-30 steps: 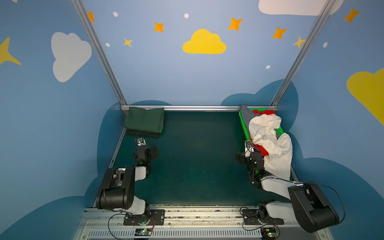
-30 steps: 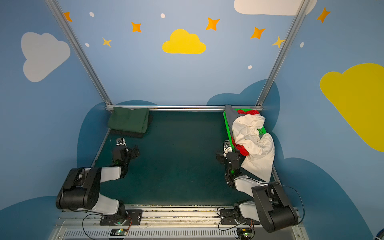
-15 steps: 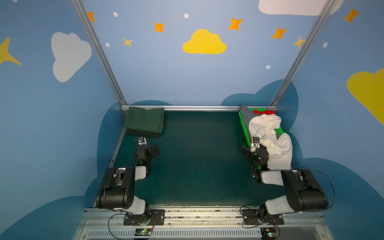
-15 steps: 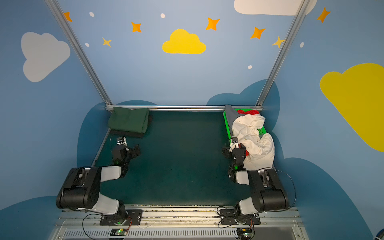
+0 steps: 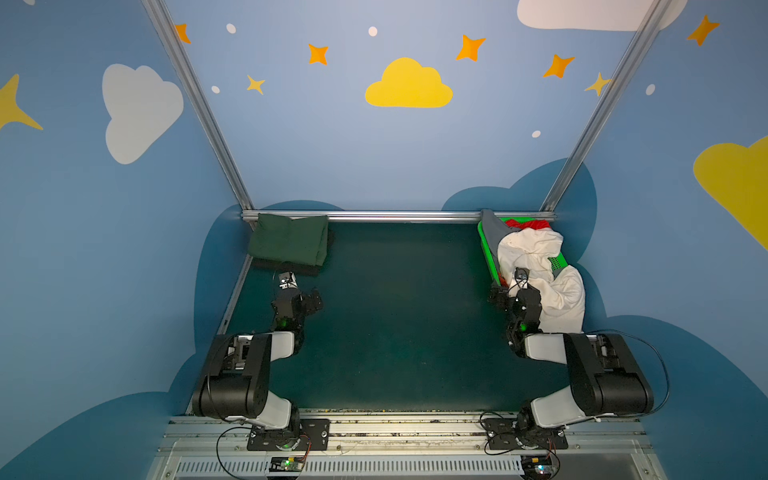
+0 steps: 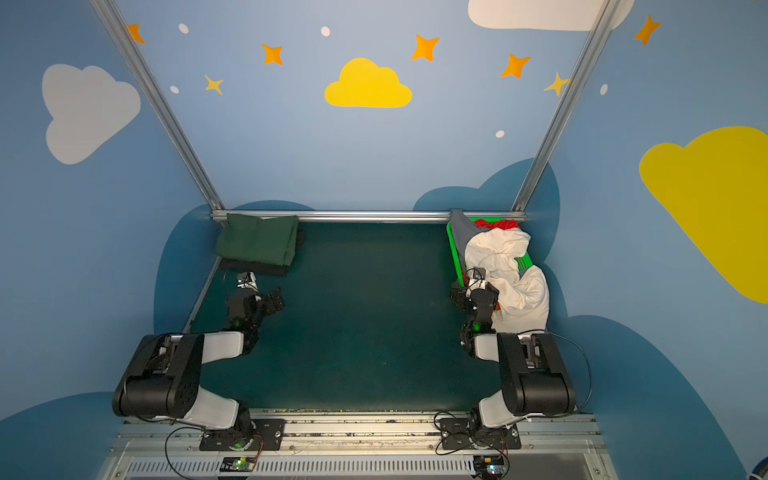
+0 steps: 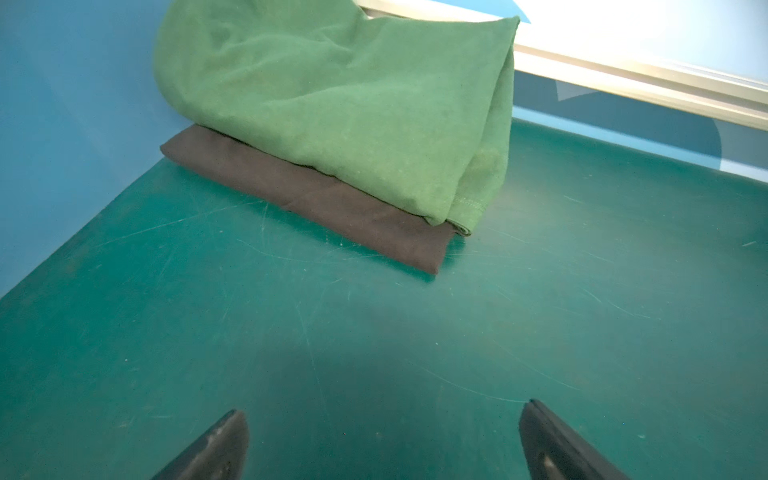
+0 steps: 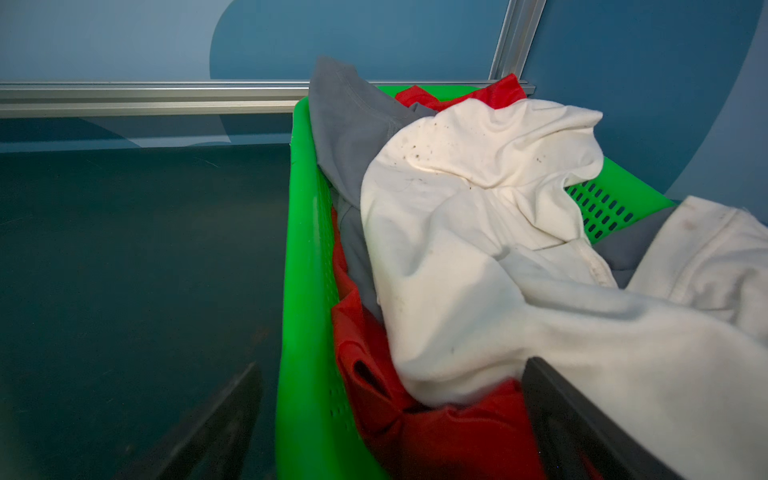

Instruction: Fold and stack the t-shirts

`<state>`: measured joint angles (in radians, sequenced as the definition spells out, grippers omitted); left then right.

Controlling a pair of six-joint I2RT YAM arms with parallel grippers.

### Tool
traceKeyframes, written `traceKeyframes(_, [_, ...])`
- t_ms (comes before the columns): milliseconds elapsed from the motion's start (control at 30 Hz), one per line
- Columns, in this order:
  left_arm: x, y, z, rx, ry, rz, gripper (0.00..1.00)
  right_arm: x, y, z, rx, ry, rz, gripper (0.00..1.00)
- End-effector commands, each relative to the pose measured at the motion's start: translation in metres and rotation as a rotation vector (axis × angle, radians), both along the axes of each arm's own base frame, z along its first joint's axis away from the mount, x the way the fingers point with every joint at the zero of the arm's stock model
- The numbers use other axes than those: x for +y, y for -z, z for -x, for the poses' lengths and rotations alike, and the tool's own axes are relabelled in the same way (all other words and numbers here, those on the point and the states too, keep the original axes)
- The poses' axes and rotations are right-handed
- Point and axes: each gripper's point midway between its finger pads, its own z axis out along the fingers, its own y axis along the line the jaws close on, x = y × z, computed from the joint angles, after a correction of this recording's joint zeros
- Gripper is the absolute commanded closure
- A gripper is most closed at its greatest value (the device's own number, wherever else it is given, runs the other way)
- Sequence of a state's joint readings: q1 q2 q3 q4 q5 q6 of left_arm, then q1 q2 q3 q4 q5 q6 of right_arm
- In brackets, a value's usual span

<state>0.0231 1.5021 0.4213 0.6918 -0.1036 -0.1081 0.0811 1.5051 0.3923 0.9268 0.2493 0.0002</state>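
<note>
Right wrist view: my right gripper is spread to full width and has hold of nothing. One finger hangs over bare desk, its mate over the cloth heap. The left wall of the basket runs between them. Contact with cloth: cannot tell.

Step in hand, as I judge it: take the next tee out. The cream-white t-shirt lies topmost and spills over the rim toward the desk's right edge. The red t-shirt is under it, and the grey t-shirt is at the basket's far end.

To do it well:
- Shift toward the right edge until both fingers clear the wall, or I pinch plastic.
- Aim at a raised cream fold and bite shallow, so the red layer does not come along.
- Lift straight up until the cloth hangs free of the rim, and only then carry it to the desk's middle.
- Risk: trailing cloth may snag and tip the basket.

Pose: the basket sits in the far right corner. In both top views my right arm is folded low, with the forearm along the right edge and the wrist at the basket's near end.

My left gripper is wide open and empty, low over the desk. It faces the stack in the far left corner, dark green t-shirt on black t-shirt, and is well short of it.
</note>
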Motion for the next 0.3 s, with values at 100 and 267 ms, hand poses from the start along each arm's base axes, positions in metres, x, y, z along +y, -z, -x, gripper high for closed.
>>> traceKeyframes(100, [0.0031, -0.0070, -0.0050, -0.019, -0.011, -0.017, 0.00, 0.0021, 0.0292, 0.0076, 0.118, -0.004, -0.036, 0.02])
traceKeyframes(267, [0.0030, -0.0068, -0.0049, -0.018, -0.011, -0.017, 0.00, 0.0026, 0.0288, 0.0086, 0.115, -0.008, -0.035, 0.02])
